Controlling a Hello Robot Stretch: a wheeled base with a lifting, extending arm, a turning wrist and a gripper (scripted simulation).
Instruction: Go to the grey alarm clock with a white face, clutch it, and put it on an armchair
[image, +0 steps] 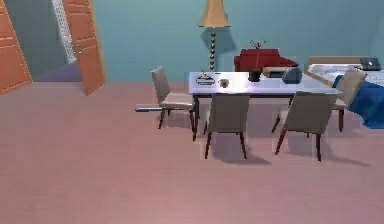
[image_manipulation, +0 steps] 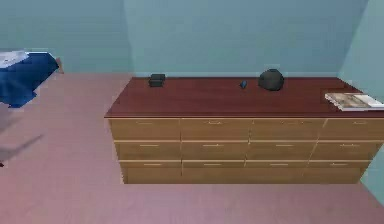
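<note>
1. In the arm side view we see a wooden dresser (image_manipulation: 240, 140) with a red-brown top. Three small dark things stand along its far edge.
2. A small box-shaped thing (image_manipulation: 157, 79) stands at the top's 10 o'clock corner. A tiny dark thing (image_manipulation: 243, 84) stands near 12 o'clock, and a round dark lump (image_manipulation: 271, 79) is just beside it, toward 1 o'clock.
3. We cannot tell which of these, if any, is the alarm clock. They are too small for us to make out a face, which way it points, or a long axis.
4. A flat pale book or paper (image_manipulation: 352, 100) lies at the top's 3 o'clock end, well apart from the dark things.
5. Of the hand, we cannot tell the state.
6. In the forward view a red armchair (image: 265, 60) stands against the teal wall, at 12 o'clock from the tabletop (image: 270, 88). A floor lamp (image: 214, 30) stands at the armchair's 9 o'clock.
7. The tabletop carries a dark cup-like thing (image: 255, 75), a grey-blue thing (image: 292, 74) and a bowl-like thing (image: 205, 79). Grey chairs (image: 228, 115) stand around it.
8. A bed (image: 372, 100) with a blue cover lies at 3 o'clock from the tabletop.
</note>
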